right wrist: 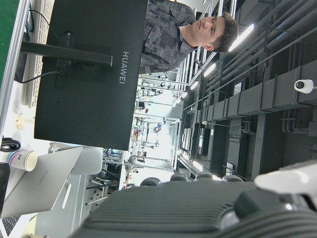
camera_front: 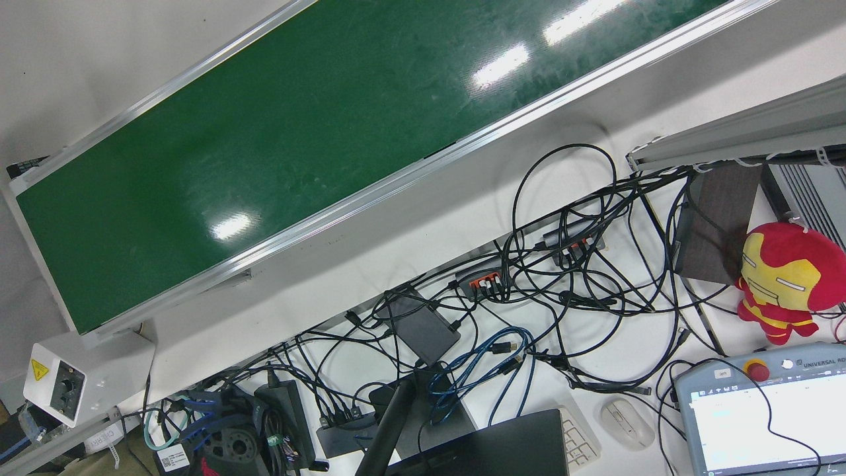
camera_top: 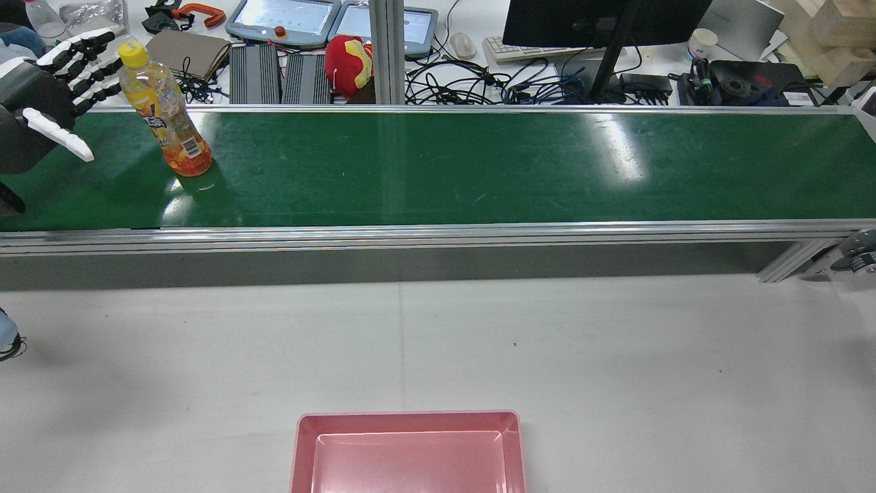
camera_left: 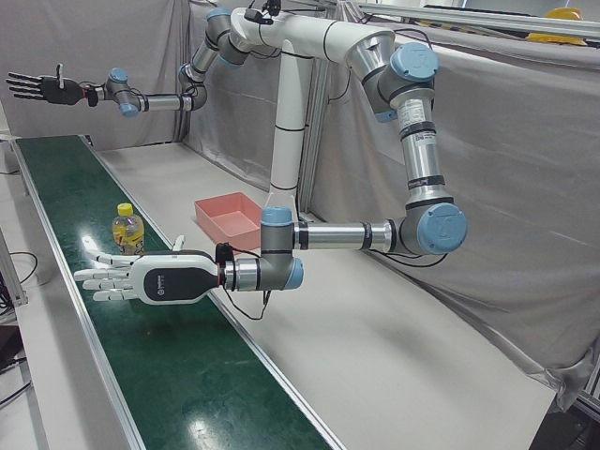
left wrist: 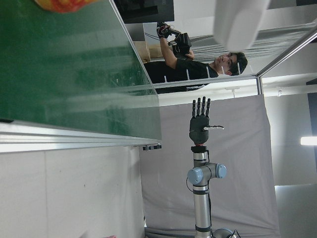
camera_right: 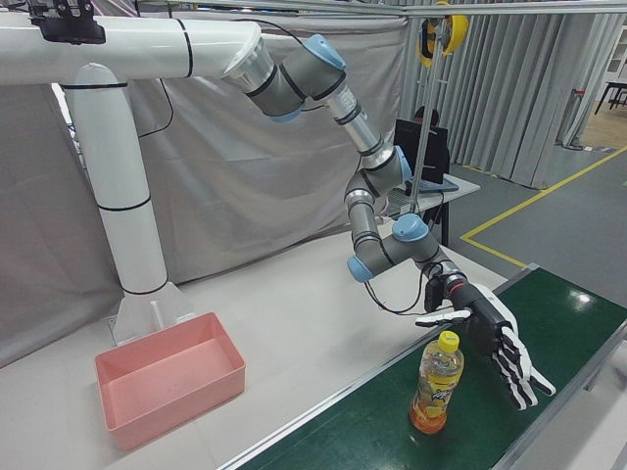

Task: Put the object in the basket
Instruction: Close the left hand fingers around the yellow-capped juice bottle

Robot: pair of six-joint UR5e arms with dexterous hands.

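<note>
An orange-drink bottle (camera_top: 164, 109) with a yellow cap stands upright on the green conveyor belt (camera_top: 479, 164) near its left end. My left hand (camera_top: 48, 103) is open, fingers spread, just left of the bottle and not touching it. The right-front view shows the hand (camera_right: 495, 348) beside the bottle (camera_right: 436, 384), and so does the left-front view, with hand (camera_left: 131, 277) and bottle (camera_left: 127, 230). The pink basket (camera_top: 407, 415) sits empty on the white table, nearer the robot. My right hand (camera_left: 42, 89) is open, raised high over the belt's far end.
A white table (camera_top: 547, 342) lies between belt and basket. Behind the belt is a desk with a monitor (camera_top: 602, 20), a red plush toy (camera_top: 348, 58), pendants and tangled cables (camera_front: 562, 284). The aluminium belt rail (camera_top: 438, 233) runs along the near side.
</note>
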